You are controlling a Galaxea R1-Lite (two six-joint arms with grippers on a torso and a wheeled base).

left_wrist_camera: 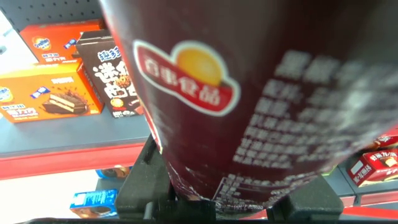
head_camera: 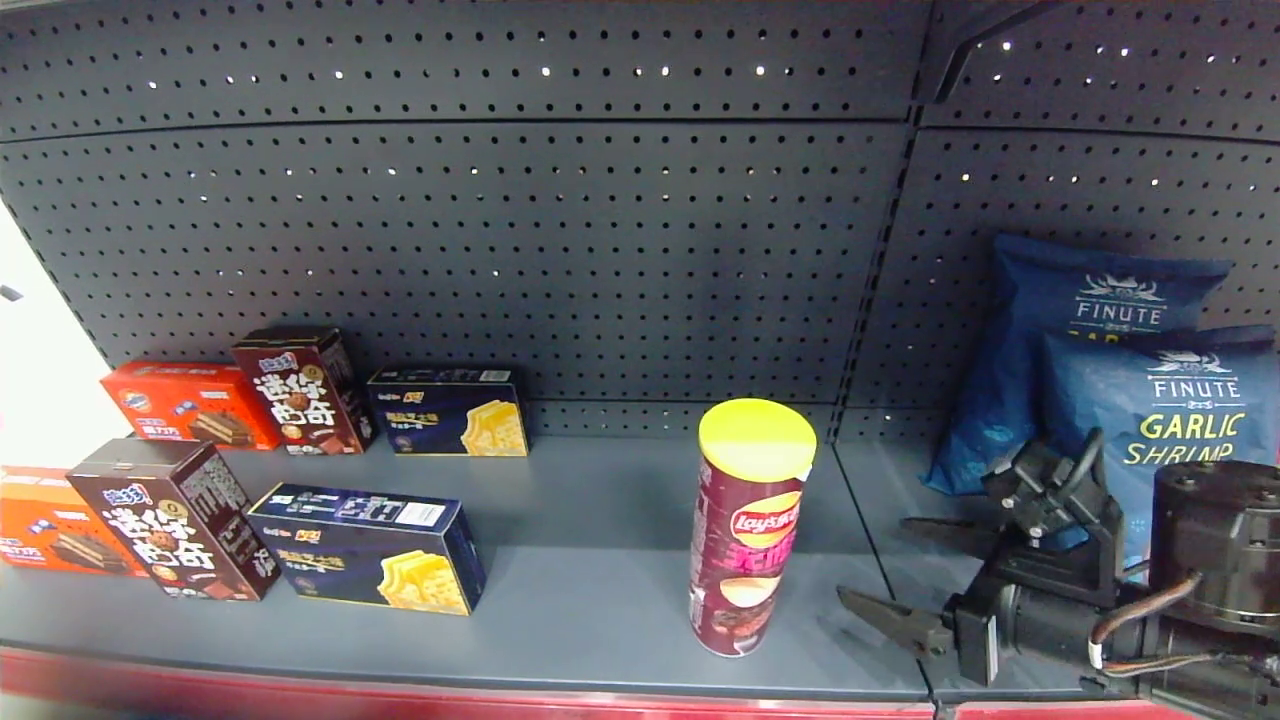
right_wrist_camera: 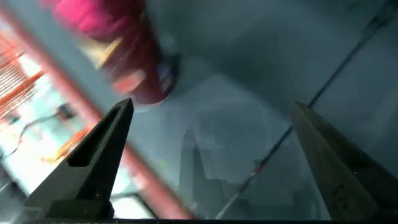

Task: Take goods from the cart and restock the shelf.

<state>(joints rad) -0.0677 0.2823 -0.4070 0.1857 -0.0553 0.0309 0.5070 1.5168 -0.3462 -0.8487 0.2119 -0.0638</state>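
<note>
The shelf (head_camera: 600, 500) carries six boxes at its left end, in two rows of three. The back row runs orange box (head_camera: 190, 415), brown box (head_camera: 305, 390), navy box (head_camera: 450, 412). The front row repeats the order: a second orange box (head_camera: 50, 525) at the left edge, a second brown box (head_camera: 175, 520) standing upright, and a second navy box (head_camera: 370, 548) lying on its long side.

Right of centre, one can (head_camera: 750, 525) with a yellow lid stands upright near the shelf's front edge, well apart from the boxes. At the right end two blue bags lean against the back wall, the rear bag (head_camera: 1000, 400) partly behind the front bag (head_camera: 1170, 420).

The left gripper (left_wrist_camera: 217, 208) is clenched on a second can (left_wrist_camera: 249, 93), its black body flanking the can's base. It hangs in front of the shelf's left end, facing the orange and brown boxes.

The right gripper (head_camera: 875, 558) lies low over the shelf's front right part, just beside the standing can and in front of the bags. Its jaws are spread wide with nothing between them, pointing toward the can without touching it.
</note>
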